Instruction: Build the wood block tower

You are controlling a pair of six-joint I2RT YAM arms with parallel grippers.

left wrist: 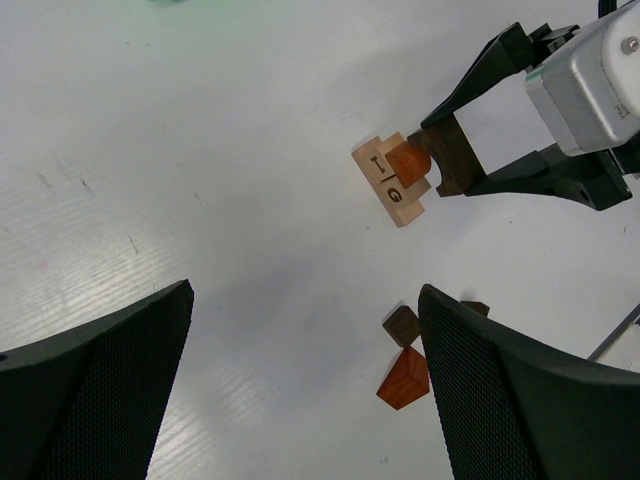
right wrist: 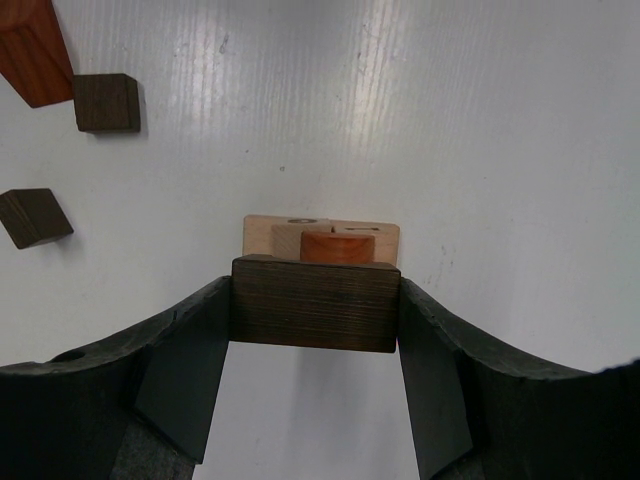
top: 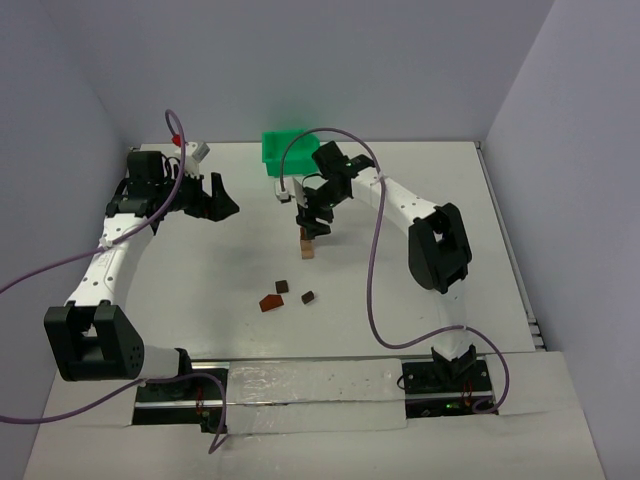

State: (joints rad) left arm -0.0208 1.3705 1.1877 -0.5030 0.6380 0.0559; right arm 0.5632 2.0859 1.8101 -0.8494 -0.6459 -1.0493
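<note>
The wood block tower (top: 308, 245) stands mid-table: a light tan lettered bar (left wrist: 388, 182) at the bottom, with a tan cube (right wrist: 285, 238) and a reddish-brown rounded piece (right wrist: 337, 247) on it. My right gripper (right wrist: 315, 300) is shut on a dark brown block (right wrist: 315, 303) and holds it right over the reddish piece. I cannot tell whether they touch. My left gripper (left wrist: 305, 330) is open and empty, left of the tower (top: 215, 197). The right gripper also shows in the top view (top: 315, 222).
A reddish-brown wedge (top: 270, 301) and two dark brown cubes (top: 282, 287) (top: 308, 296) lie loose in front of the tower. A green plastic bin (top: 290, 150) stands at the back, behind the right arm. Walls close the table's sides.
</note>
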